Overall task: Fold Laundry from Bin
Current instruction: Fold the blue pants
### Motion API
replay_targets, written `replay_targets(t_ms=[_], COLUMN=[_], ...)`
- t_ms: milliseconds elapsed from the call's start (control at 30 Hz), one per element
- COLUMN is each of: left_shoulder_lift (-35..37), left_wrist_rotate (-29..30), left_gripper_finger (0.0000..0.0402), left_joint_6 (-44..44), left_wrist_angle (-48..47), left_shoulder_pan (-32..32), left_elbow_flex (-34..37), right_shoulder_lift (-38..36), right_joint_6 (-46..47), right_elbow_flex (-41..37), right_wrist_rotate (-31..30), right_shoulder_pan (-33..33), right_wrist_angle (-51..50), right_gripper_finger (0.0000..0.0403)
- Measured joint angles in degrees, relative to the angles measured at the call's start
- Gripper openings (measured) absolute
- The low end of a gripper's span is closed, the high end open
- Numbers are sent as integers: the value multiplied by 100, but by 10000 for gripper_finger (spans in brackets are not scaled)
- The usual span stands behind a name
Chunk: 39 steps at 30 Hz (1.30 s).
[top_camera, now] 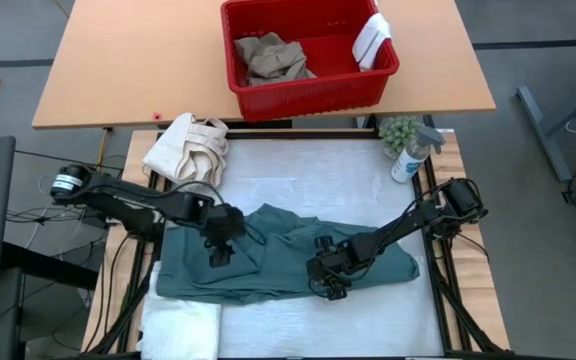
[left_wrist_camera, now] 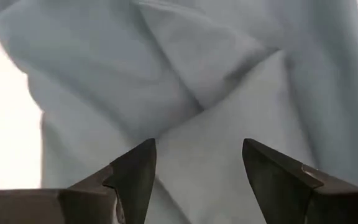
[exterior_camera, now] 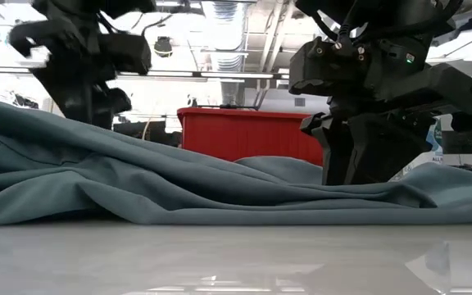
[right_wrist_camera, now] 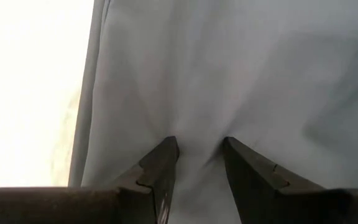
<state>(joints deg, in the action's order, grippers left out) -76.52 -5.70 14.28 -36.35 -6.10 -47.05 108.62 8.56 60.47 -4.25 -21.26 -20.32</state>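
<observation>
With the teal garment (top_camera: 278,255) spread on the surface (top_camera: 318,170), the left claw (top_camera: 218,250) hovers apart while the right claw (top_camera: 326,283) rests part open on the cloth, likely needing a lift next.

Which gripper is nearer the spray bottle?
Right. The right gripper sits on the green garment, diagonally below the spray bottle; the left gripper is farther across.
</observation>
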Motion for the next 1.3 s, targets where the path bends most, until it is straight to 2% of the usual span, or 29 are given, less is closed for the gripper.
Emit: replay_targets(t_ms=[333, 600, 767, 1067, 1167, 1300], left_shoulder_lift=[-785, -1092, -1088, -1086, -1086, -1086], left_wrist_rotate=[-1242, -1902, -2090, -1796, -1745, -1543], left_gripper_finger=[229, 220, 167, 13, 4, 1], left_joint_6=[-1425, -1691, -1758, -1633, -1128, -711], left_wrist_angle=[140, 41, -50, -39, -411, -1441], left_shoulder_pan=[647, 996, 1089, 1101, 1136, 1136], left_elbow_flex=[0, 0, 0, 0, -78, -464], right_shoulder_lift=[0, 0, 0, 0, 0, 0], right_joint_6=[-4, -19, -137, -151, -151, -151], right_elbow_flex=[0, 0, 0, 0, 0, 0], right_wrist_rotate=[0, 0, 0, 0, 0, 0], right_shoulder_pan=[0, 0, 0, 0, 0, 0], right_wrist_angle=[0, -2, 2, -7, -7, -6], right_gripper_finger=[164, 164, 164, 164, 164, 164])
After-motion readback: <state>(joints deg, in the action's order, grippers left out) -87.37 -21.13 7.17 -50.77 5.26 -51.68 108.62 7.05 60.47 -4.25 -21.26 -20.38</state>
